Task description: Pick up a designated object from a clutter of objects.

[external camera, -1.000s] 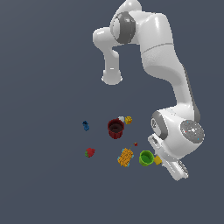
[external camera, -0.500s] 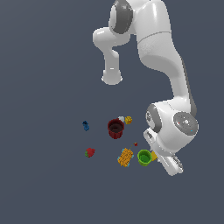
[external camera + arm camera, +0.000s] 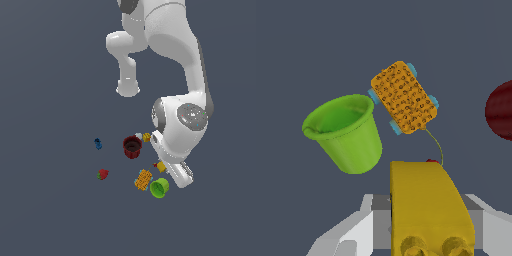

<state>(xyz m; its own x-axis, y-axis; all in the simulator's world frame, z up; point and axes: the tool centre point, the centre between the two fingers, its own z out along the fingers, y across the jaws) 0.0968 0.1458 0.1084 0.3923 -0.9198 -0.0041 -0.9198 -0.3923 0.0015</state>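
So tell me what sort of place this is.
A simulated test scene, probably: a plain dark floor with no room around it, a lone white arm, and scattered toys like the green cup and strawberry.

Glossy white rounded arm (image 3: 172, 35) segments, grey joint caps, white-and-grey claw (image 3: 406, 225).

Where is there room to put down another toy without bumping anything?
Between the blue piece and the strawberry the floor is bare. It is crowded around the green cup, speckled block, red cup and yellow piece.
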